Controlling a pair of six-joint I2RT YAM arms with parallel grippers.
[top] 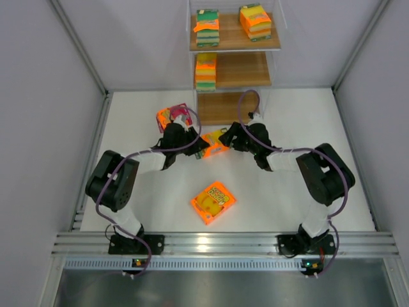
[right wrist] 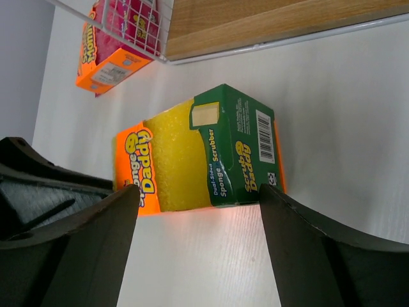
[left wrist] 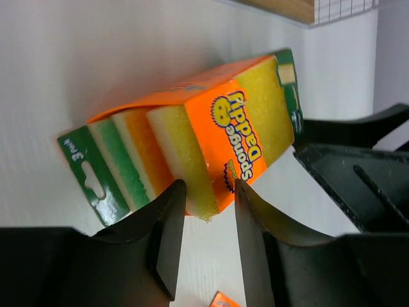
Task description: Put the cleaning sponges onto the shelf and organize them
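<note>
Sponge pack [top: 215, 142] between two grippers

It lay on the table [top: 268, 192], at 6 o'clock from the shelf [top: 225, 109], long axis roughly 9-to-3. The right gripper [right wrist: 199, 192], spread wide, faced it from 3 o'clock. The left gripper [left wrist: 209, 187], fingers narrowly parted, met one corner. The right wrist and top views showed the pink pack [right wrist: 124, 32].
</note>
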